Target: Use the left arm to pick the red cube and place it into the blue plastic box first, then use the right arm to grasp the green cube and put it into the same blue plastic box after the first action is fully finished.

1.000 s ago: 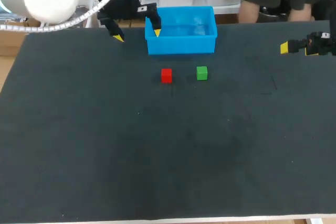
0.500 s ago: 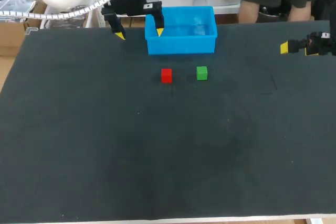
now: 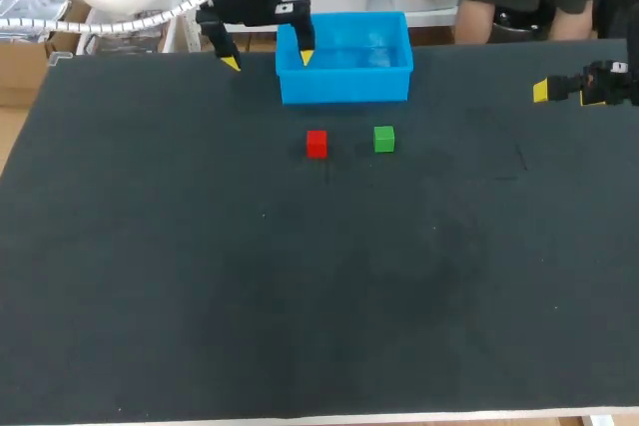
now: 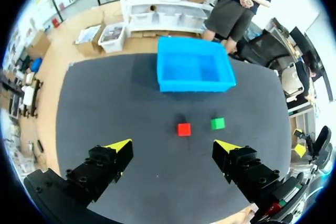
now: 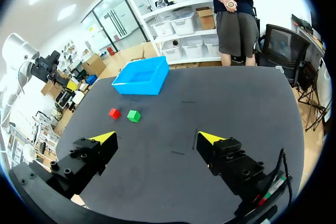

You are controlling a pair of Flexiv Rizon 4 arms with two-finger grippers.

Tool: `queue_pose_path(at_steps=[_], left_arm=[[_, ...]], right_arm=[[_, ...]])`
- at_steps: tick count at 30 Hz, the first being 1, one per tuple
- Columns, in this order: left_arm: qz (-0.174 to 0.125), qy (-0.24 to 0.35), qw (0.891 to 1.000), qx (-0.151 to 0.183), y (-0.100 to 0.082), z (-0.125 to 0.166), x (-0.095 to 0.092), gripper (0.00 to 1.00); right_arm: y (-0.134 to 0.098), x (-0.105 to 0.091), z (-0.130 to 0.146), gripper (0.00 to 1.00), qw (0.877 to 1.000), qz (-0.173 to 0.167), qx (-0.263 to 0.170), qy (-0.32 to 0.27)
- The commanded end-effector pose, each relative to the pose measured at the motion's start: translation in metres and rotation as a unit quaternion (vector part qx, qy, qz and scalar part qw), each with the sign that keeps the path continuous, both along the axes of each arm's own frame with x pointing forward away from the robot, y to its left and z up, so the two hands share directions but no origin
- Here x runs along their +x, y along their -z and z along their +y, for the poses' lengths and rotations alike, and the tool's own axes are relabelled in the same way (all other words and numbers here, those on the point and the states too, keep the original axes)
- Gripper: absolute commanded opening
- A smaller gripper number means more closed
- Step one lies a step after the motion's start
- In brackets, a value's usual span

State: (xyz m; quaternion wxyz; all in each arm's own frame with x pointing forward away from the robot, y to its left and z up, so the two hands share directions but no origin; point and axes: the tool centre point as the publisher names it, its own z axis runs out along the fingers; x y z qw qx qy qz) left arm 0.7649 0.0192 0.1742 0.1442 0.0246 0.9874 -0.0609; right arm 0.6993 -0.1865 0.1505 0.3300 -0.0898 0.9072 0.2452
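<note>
A red cube (image 3: 317, 144) and a green cube (image 3: 384, 139) lie side by side on the dark table, just in front of the empty blue plastic box (image 3: 344, 85). My left gripper (image 3: 269, 60) hangs open high above the box's left end, holding nothing. In the left wrist view the red cube (image 4: 184, 129) and green cube (image 4: 217, 124) lie far below and ahead of the gripper (image 4: 174, 145), with the box (image 4: 194, 85) beyond them. My right gripper (image 3: 569, 92) stays open at the table's right side, well away from the cubes (image 5: 134, 115).
The table (image 3: 200, 276) is a wide dark mat with faint marks near its right part. In the right wrist view the open gripper (image 5: 157, 138) looks across the mat towards the red cube (image 5: 114, 113) and the box (image 5: 136, 88).
My left arm has shifted slightly to the right and towards the back, its fingers still wide apart. The right arm and both cubes have not moved.
</note>
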Motion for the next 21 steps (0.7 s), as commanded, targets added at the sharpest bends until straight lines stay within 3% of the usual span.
queue_pose_path(at_steps=[1,14,21], left_arm=[[0.018,0.000,1.000,0.013,-0.009,-0.014,0.014,1.00],[0.064,-0.020,0.995,0.076,-0.011,-0.045,0.026,1.00],[0.076,-0.043,0.994,0.061,-0.008,-0.054,0.029,1.00]], right_arm=[[0.000,0.000,0.001,1.00,1.000,0.000,0.000,0.001],[0.000,0.000,0.001,1.00,1.000,0.000,0.000,0.001],[0.000,0.000,0.001,1.00,1.000,0.000,0.000,0.001]])
